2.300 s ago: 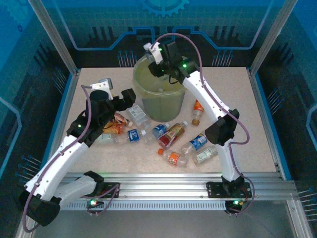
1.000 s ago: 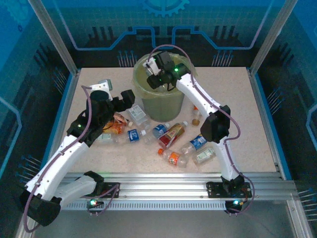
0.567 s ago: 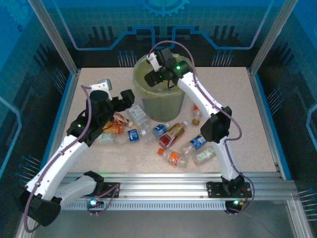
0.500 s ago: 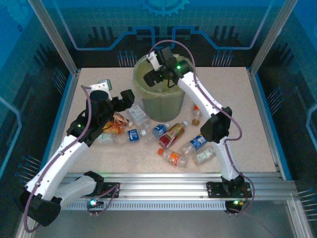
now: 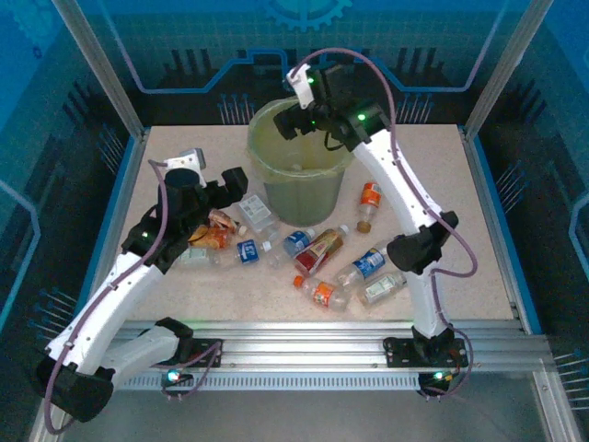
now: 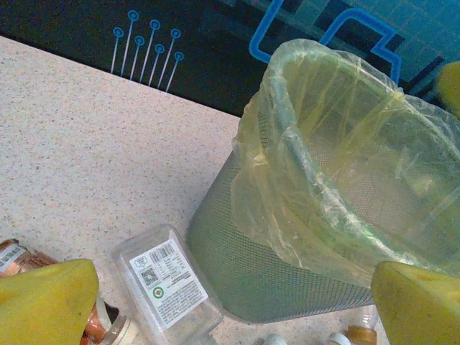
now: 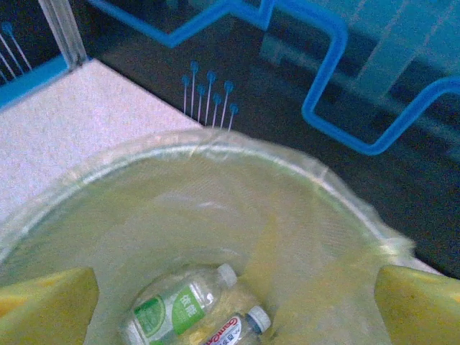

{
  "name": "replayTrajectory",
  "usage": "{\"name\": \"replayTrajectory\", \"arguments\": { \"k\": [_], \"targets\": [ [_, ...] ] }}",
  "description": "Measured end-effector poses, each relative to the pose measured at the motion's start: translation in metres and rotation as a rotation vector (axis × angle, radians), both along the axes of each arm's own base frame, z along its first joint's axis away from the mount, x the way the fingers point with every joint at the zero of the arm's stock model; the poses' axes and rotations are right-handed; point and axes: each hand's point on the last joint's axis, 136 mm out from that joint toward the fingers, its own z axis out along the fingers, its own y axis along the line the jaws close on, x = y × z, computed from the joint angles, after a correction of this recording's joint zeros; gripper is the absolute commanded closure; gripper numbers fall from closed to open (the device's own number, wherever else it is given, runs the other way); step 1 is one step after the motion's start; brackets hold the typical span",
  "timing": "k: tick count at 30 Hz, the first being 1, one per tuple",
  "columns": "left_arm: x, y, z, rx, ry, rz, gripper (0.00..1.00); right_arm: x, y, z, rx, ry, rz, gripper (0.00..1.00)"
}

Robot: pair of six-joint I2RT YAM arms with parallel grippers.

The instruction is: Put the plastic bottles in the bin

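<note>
Mesh walls and a translucent yellow-green bag [image 6: 316, 172] make up the bin [image 5: 308, 198], which stands at the 12 o'clock end of the worktop [image 5: 479, 212]. Seen from the right wrist, 2 bottles lie on its bottom: a green-labelled bottle [image 7: 175, 307] with a white cap and, just beside it at its 4 o'clock, a red-labelled bottle [image 7: 231, 330]. The right end effector [image 5: 293, 122] hangs above the bin's mouth, released, its yellow pads [image 7: 44, 302] spread wide with nothing between them. The left end effector [image 5: 237, 181] sits just beside the bin's wall at 9 o'clock, also released and empty. Below it a clear flat-sided bottle [image 6: 169, 284] with a white printed label lies on its side just beside the bin's foot. The other plastic bottles [image 5: 322, 249], about 10, lie scattered on the worktop from 4 o'clock to 8 o'clock of the bin. An orange-labelled bottle [image 5: 370, 198] lies nearest on the 4 o'clock side, apart from the wall.
</note>
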Motion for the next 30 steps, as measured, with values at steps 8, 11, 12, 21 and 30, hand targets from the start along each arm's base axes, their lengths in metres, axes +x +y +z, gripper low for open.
{"name": "replayTrajectory", "arguments": {
  "k": [8, 11, 12, 21, 30],
  "targets": [
    [0.000, 0.001, 0.001, -0.003, -0.002, 0.002, 0.01, -0.037, -0.038, 0.067, 0.095, -0.084, -0.086, 0.00],
    [0.000, 0.001, 0.000, -0.003, 0.000, 0.003, 0.01, -0.055, -0.058, 0.067, 0.094, -0.066, -0.137, 0.00],
    [0.000, 0.001, -0.001, -0.002, 0.002, 0.003, 0.01, -0.056, -0.059, 0.068, 0.097, -0.067, -0.143, 0.00],
    [0.001, 0.004, -0.010, -0.026, 0.015, 0.023, 0.01, -0.121, -0.124, 0.014, 0.099, 0.031, -0.302, 0.00],
    [0.003, 0.004, -0.007, -0.040, -0.008, 0.027, 0.01, -0.185, -0.183, -0.033, 0.155, 0.112, -0.475, 0.00]
  ]
}}
